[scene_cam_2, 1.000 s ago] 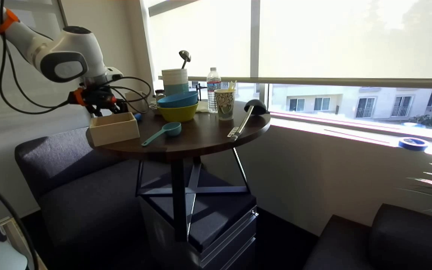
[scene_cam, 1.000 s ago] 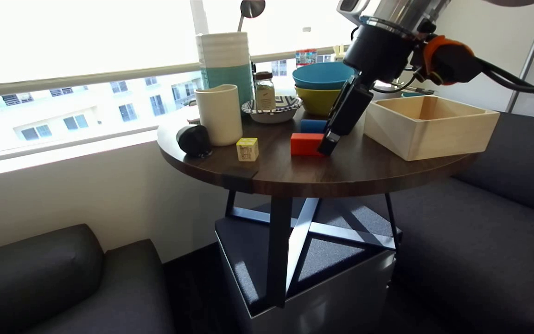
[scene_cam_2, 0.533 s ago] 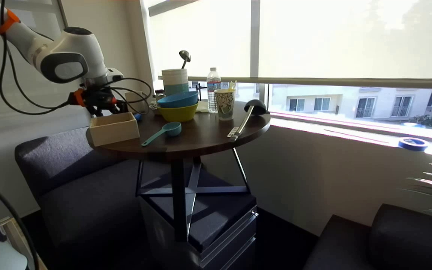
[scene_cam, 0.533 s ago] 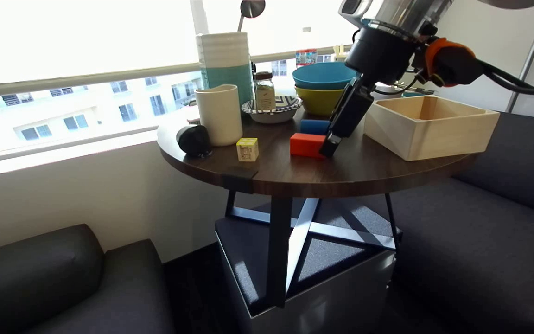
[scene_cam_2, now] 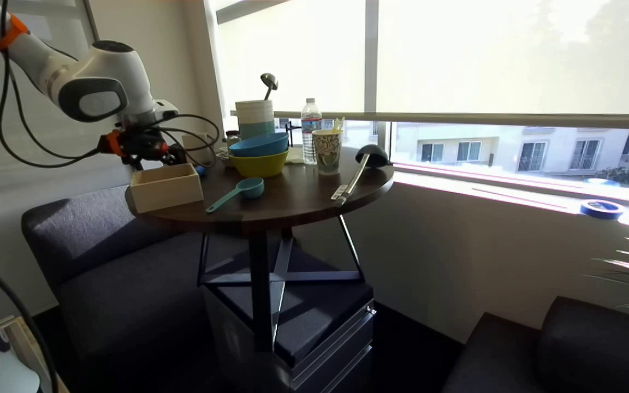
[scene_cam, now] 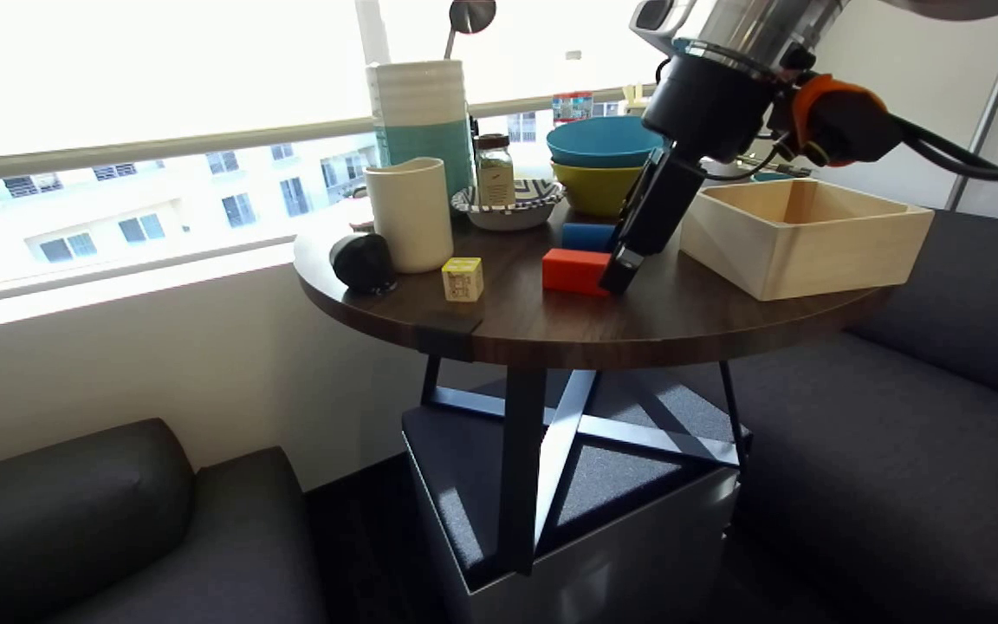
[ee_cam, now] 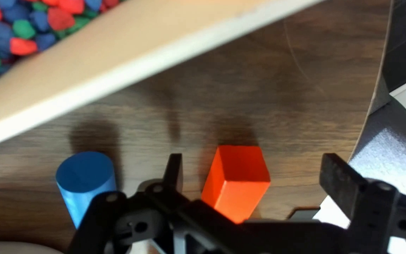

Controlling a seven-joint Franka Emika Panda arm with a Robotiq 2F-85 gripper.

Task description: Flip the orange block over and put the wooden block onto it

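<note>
I find the worktop [scene_cam: 542, 325] round, dark and wood-grained, carried on black legs. A pale wooden box [scene_cam: 850, 260] rests on it near the edge, upright and open-topped; in the wrist view I see red, green and blue pebbles [ee_cam: 23, 29] inside. A white-and-teal canister [scene_cam: 424, 113] stands upright, with a ladle [scene_cam_2: 269, 81] rising from it. My tool [ee_cam: 255, 176] slants down to the worktop beside the wooden box. Condition of the tool: released, its fingers spread wide. I note a blue bowl [scene_cam_2: 260, 144] nested at a tilt in a yellow-green bowl [scene_cam_2: 260, 165]. A cream cup [scene_cam: 412, 217] stands upright near the canister. The orange block [ee_cam: 241, 194] lies on the worktop between the tool's fingers, a visible gap on either side of it; in an exterior view a finger hides one of its ends. A blue cylinder [ee_cam: 85, 174] lies near the orange block, outside the fingers. Smallest on my list is the wooden block [scene_cam: 462, 282], a pale cube with a yellow top and printed side, resting on the worktop near the cream cup and well apart from the orange block.
</note>
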